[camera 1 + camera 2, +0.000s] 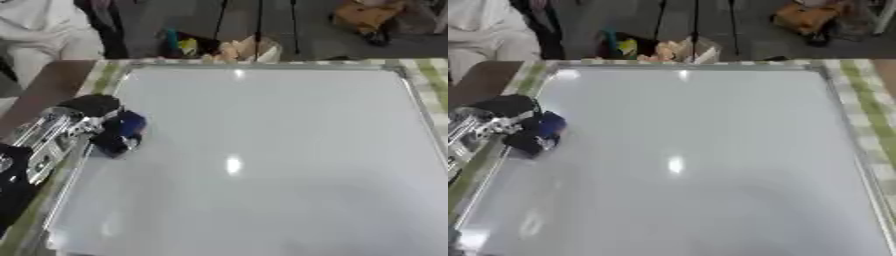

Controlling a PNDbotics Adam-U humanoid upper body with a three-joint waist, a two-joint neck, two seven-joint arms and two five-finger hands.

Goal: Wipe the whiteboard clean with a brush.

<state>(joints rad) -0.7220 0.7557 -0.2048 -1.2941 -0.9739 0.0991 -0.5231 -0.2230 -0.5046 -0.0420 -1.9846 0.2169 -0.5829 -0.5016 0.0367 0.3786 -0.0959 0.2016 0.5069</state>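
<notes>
My left arm comes in over the worktop's left edge, forearm angled toward the far side. My left hand (98, 125) has its fingers curled round the blue brush (129, 125), which is pressed on the whiteboard (262, 160) just inside its left edge, toward the far left corner. The board surface shows no marks.
</notes>
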